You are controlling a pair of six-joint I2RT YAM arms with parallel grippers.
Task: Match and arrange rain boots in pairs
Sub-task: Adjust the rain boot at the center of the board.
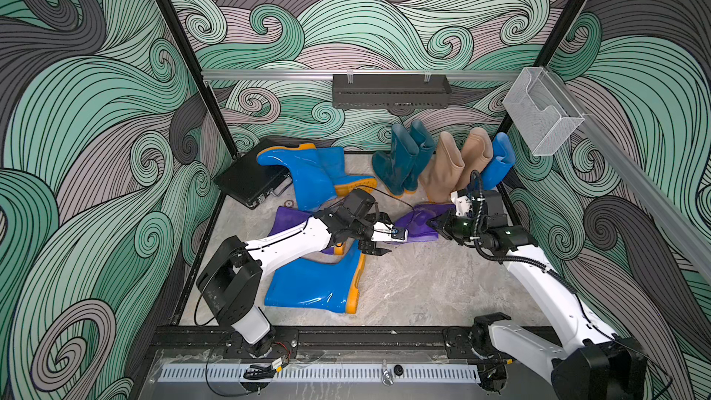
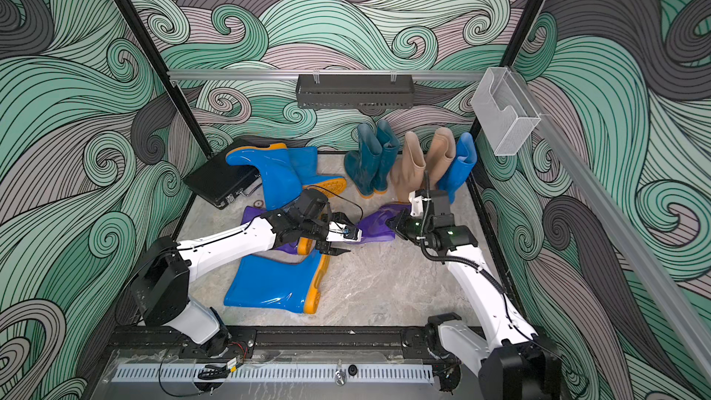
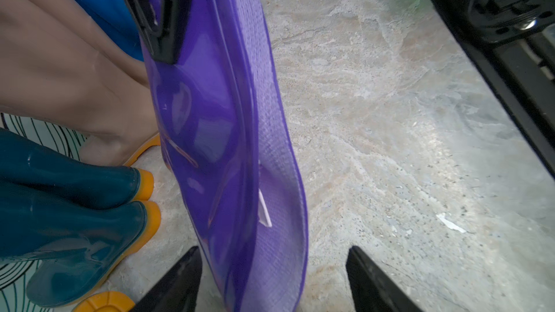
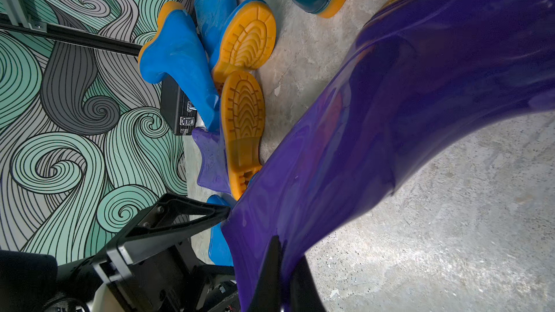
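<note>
Your right gripper (image 1: 436,224) is clamped on the purple boot (image 3: 216,130), likely to keep it steady. Your left gripper (image 3: 273,250) is apart, with the boot's rim sitting inside it, ready to pinch.

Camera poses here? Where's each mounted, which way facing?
Top views: high over the near edge of the table, facing down and forward; left arm, right arm show, left hand and right hand at the held purple boot.
Left wrist: on the left arm, facing along its open fingers and the boot toward the right hand; teal boots visible.
Right wrist: on the right arm, facing past the boot toward left hand, blue boots, black case; own fingers pinch the boot.
Shared: both wrist views show that boot and the opposite hand.
</note>
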